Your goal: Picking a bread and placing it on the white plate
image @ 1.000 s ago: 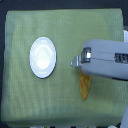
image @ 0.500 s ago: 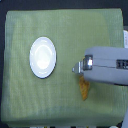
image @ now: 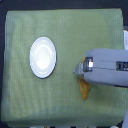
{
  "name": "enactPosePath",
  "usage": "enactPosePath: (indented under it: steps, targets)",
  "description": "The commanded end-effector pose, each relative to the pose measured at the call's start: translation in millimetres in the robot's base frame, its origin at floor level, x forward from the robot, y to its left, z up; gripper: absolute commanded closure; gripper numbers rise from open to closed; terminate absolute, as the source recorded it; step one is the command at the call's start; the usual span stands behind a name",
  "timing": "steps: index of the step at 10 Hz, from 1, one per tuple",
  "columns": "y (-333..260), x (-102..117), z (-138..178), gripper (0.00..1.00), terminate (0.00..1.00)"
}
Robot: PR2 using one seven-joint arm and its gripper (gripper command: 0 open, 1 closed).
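Note:
The white plate (image: 42, 57) lies on the green cloth, in the exterior view's left half, with nothing on it. The bread (image: 85, 90) is a golden-orange piece lying on the cloth at the lower right; only its lower end shows, since the grey arm covers the rest. My gripper (image: 78, 70) reaches in from the exterior view's right and sits directly over the bread's upper end, well to the right of the plate. Its fingertips are small and blurred, so the frame does not show whether they are open or shut, or whether they touch the bread.
A green cloth (image: 60, 105) covers the whole table surface. The bulky grey forearm (image: 107, 67) spans the right side. Pale, indistinct objects (image: 125, 42) sit beyond the cloth's right edge. Dark floor borders the top and bottom.
The arm has shifted downward in the view and slightly toward the right, coming over the bread and covering more of it. Bread and plate have stayed where they were.

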Motion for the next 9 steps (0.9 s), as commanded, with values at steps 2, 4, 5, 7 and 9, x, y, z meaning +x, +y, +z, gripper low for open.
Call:
enactPosePath:
  steps: [2, 4, 5, 7, 9]
  targets:
    - [-21, -11, 0, 1.00, 0.00]
    - [-21, -7, 7, 1.00, 0.00]
    - [-22, -6, 8, 1.00, 0.00]
    - [-25, -5, 10, 1.00, 0.00]
    - [-27, -1, 12, 1.00, 0.00]
